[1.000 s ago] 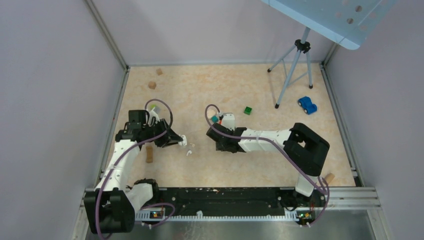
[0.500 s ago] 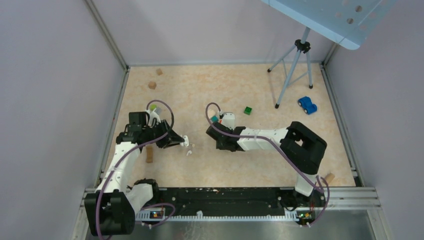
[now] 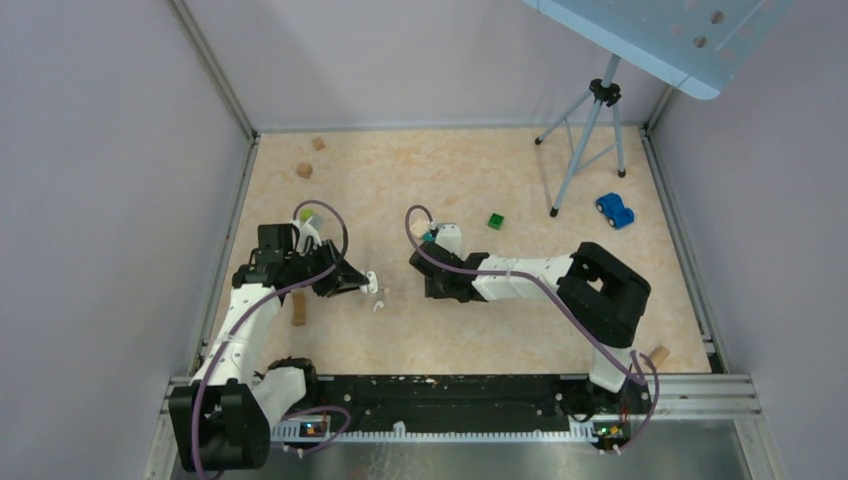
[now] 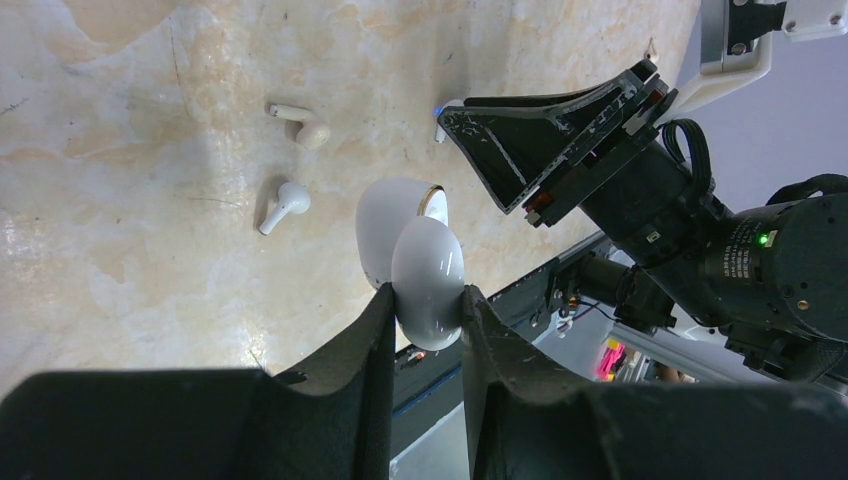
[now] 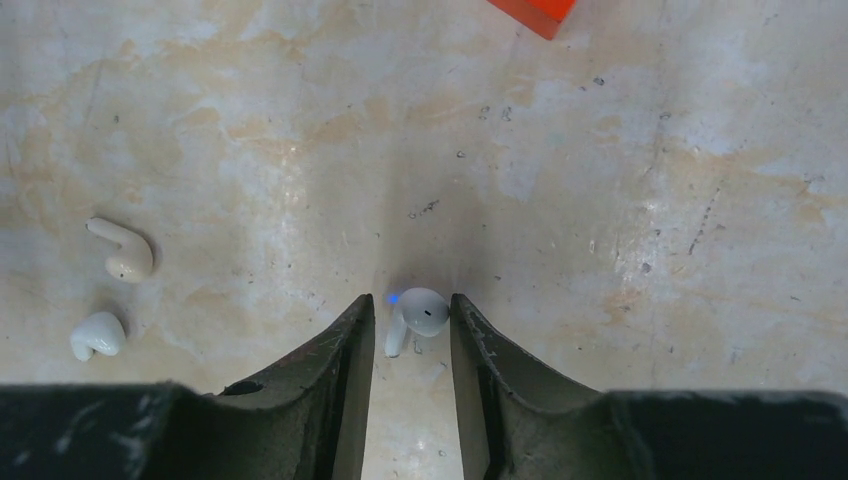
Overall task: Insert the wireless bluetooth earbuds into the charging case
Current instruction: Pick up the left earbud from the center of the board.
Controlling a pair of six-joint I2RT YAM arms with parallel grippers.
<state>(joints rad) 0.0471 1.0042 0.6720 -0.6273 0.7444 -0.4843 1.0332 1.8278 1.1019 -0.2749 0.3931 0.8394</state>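
Top external view shows the change: over the last second the right arm has slid a little toward the left of the frame, while the left arm has kept its place. In the right wrist view that shift sets the right gripper (image 5: 411, 300) down around an earbud (image 5: 425, 312) lying on the desk (image 5: 600, 150) at lower centre. Its fingers are drawn in close on either side but do not yet seem to pinch it (a small blue light glows beside it). The pick looks close but not yet made. A white bud (image 5: 97, 335) and a cream bud (image 5: 122, 252) lie loose at the left edge of that frame. The left gripper (image 4: 427, 292) is clamped tight on the charging case (image 4: 420, 262), which hangs open at the centre of the left wrist view. By my reading, what remains is to close on the bud, then a lift and a carry across to the waiting case, and so tiny a piece could twist or slip on the way.
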